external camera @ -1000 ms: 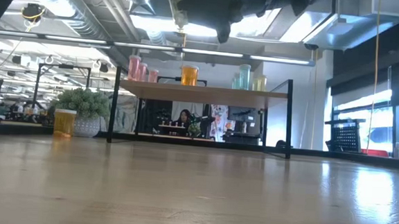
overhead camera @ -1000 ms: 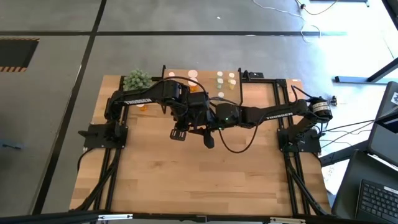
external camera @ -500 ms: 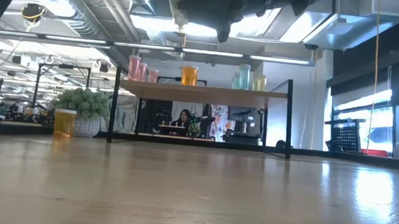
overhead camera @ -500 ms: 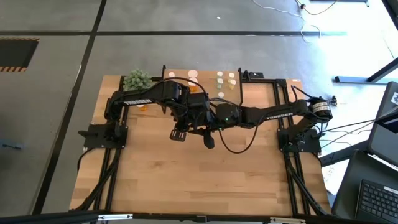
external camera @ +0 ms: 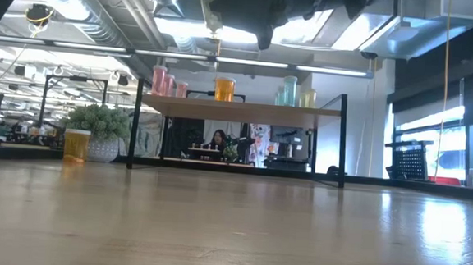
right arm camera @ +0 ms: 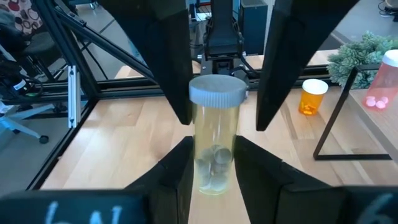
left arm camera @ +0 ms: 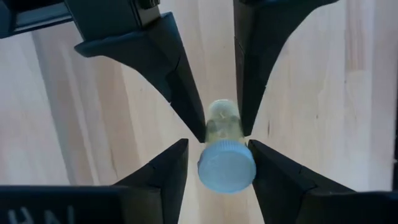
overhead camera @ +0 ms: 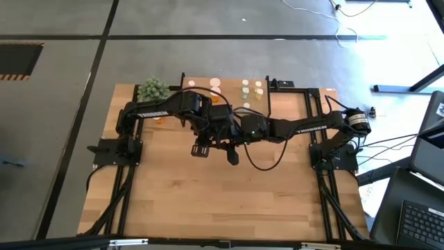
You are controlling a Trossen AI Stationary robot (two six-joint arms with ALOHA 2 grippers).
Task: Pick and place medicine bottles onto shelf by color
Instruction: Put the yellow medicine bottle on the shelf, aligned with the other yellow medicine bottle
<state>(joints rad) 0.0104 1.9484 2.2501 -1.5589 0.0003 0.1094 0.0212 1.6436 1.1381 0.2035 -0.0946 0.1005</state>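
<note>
A pale green-yellow medicine bottle [right arm camera: 215, 146] with a pale blue cap [left arm camera: 227, 168] hangs upright in the air over the table's middle, between both grippers. My right gripper [right arm camera: 213, 140] is shut on its body. My left gripper [left arm camera: 217, 143] points down from above, open, with its fingers [right arm camera: 171, 68] on either side of the cap; a gap shows beside one finger. The shelf [external camera: 238, 110] stands at the far edge, carrying pink [external camera: 159, 80], orange [external camera: 224, 88] and pale green [external camera: 290, 90] bottles. One orange bottle [overhead camera: 160, 119] stands on the table. My right gripper pinches the bottle's lower body [right arm camera: 214, 165] between its two fingers [left arm camera: 186, 99]. It comes level from the table's right, with the fingers across the bottle. The bottle is lifted clear of the table and stands upright, cap on top.
A spiky green potted plant [overhead camera: 152, 89] sits at the far left corner, next to the orange bottle [external camera: 76, 145]. The shelf's black frame legs [external camera: 341, 139] stand on the far part of the table. Bare wood [overhead camera: 222, 201] lies on the near half.
</note>
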